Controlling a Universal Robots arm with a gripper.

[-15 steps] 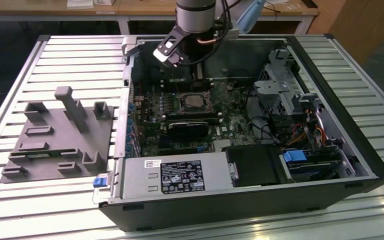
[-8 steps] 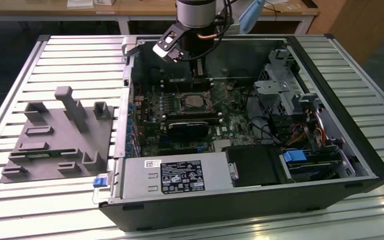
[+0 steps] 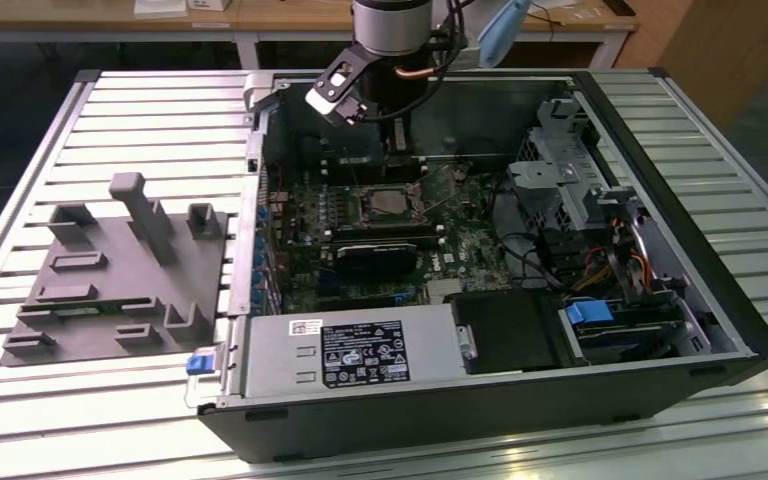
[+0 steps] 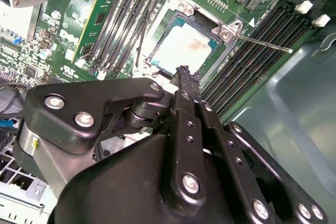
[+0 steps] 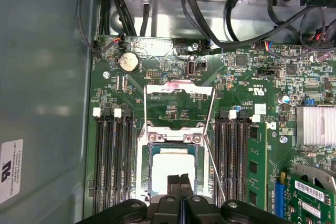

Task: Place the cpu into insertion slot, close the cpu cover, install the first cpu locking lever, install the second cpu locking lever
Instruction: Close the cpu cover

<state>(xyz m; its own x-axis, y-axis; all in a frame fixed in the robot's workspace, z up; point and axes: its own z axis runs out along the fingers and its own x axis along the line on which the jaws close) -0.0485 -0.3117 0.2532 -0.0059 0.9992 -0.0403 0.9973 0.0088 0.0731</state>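
Observation:
The cpu (image 4: 185,45) lies flat in the insertion slot (image 4: 176,21), its silver-grey top bright in both wrist views (image 5: 161,167). In the exterior view the slot (image 3: 387,203) sits mid-board inside the open computer case. My gripper (image 4: 182,72) is shut, fingertips pressed together with nothing between them, hovering over the chip's near edge (image 5: 179,180). It hangs from the arm above the board (image 3: 392,150). The cpu cover (image 5: 178,84) looks raised, a thin silvery frame leaning back beyond the slot. A locking lever (image 5: 216,166) sticks out free beside the slot (image 4: 262,43).
Long black memory slots (image 5: 113,166) flank the socket on both sides. A black fan unit (image 3: 377,262), a silver power supply (image 3: 357,355) and a drive cage (image 3: 558,170) crowd the case. Cables (image 5: 199,14) hang past the board. A grey fixture (image 3: 117,270) sits at the exterior view's left.

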